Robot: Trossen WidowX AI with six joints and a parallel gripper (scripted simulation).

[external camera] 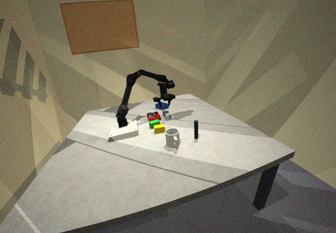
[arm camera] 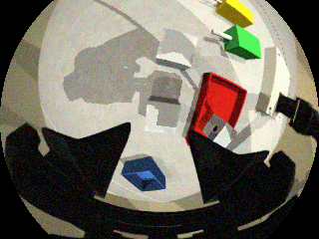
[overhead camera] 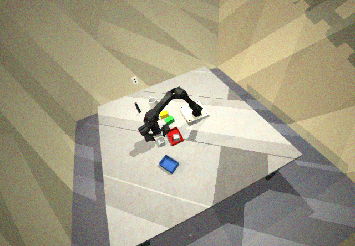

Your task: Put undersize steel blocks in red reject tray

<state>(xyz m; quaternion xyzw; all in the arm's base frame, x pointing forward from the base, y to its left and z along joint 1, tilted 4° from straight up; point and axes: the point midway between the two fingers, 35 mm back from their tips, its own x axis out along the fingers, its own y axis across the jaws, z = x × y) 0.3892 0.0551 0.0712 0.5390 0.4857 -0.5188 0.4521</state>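
One green gauge (overhead camera: 169,120) (external camera: 154,124) (arm camera: 242,43) lies flat near the red tray (overhead camera: 174,131) (external camera: 157,118) (arm camera: 223,97).
Its long side runs along the counter (overhead camera: 172,190) (external camera: 108,170) (arm camera: 60,65), thin pin pointing away from the white base (overhead camera: 190,121) (external camera: 132,133) (arm camera: 269,67). The gripper (overhead camera: 157,135) (external camera: 165,106) (arm camera: 159,130) is wide open, holding nothing.

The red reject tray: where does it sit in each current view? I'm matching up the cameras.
Top: the red reject tray is just below centre.
Exterior: slightly left of centre, below mid-height.
Wrist: right of centre, partly behind the fingers.
Shared landmark: the green block nearby.
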